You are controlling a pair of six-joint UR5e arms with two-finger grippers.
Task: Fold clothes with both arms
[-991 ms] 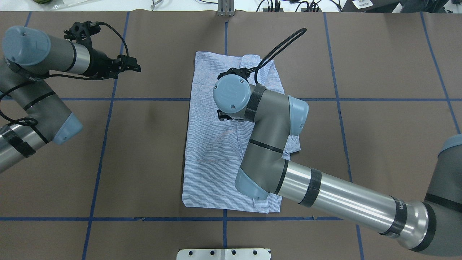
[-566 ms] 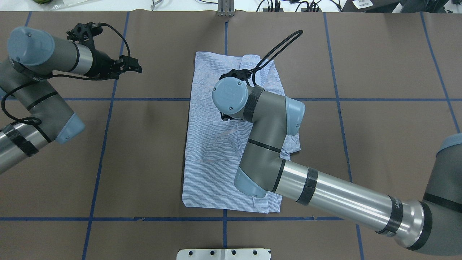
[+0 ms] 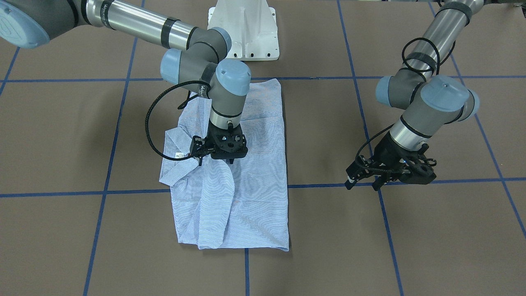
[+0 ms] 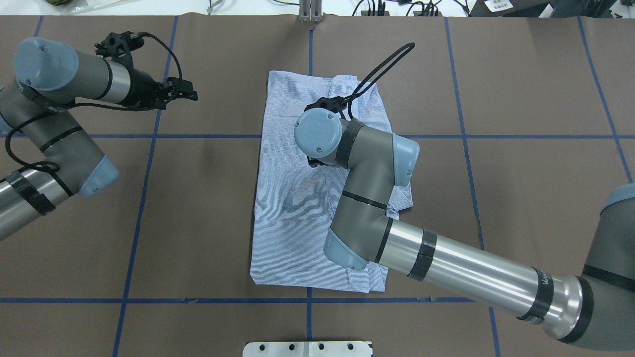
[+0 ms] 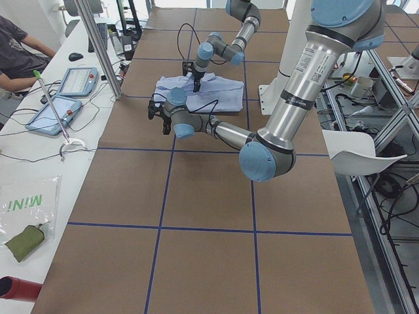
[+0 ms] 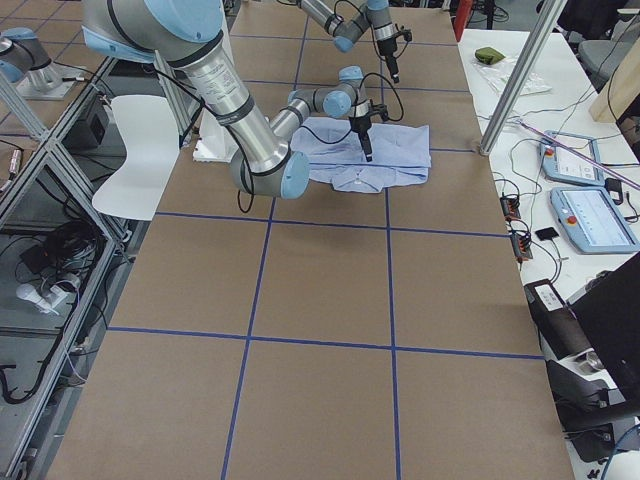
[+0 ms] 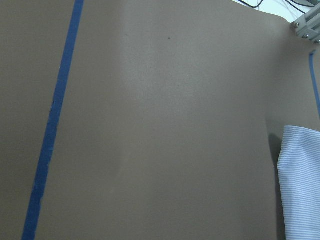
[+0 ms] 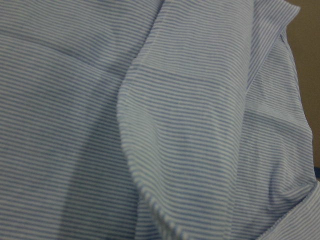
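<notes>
The light blue striped shirt point(image 4: 287, 208) lies folded into a long strip at the table's middle, its collar end point(image 3: 172, 164) spread to one side. My right gripper point(image 3: 225, 161) points straight down onto the shirt's middle, just at the cloth; its fingers are open. The right wrist view is filled with striped fabric point(image 8: 175, 125) and a rounded fold. My left gripper point(image 3: 361, 183) hovers over bare table well clear of the shirt, fingers apart and empty. The shirt's edge point(image 7: 302, 185) shows at the left wrist view's right side.
Blue tape lines point(image 4: 149, 148) divide the brown table cover. The white pedestal base point(image 3: 246, 28) stands at the robot's side of the table. A metal plate point(image 4: 307, 348) sits at the near edge. A person sits by tablets point(image 5: 72, 82) on the side bench.
My right wrist has shifted slightly rightward and away over the shirt. The left arm has come down a little. The shirt's outline looks the same.
</notes>
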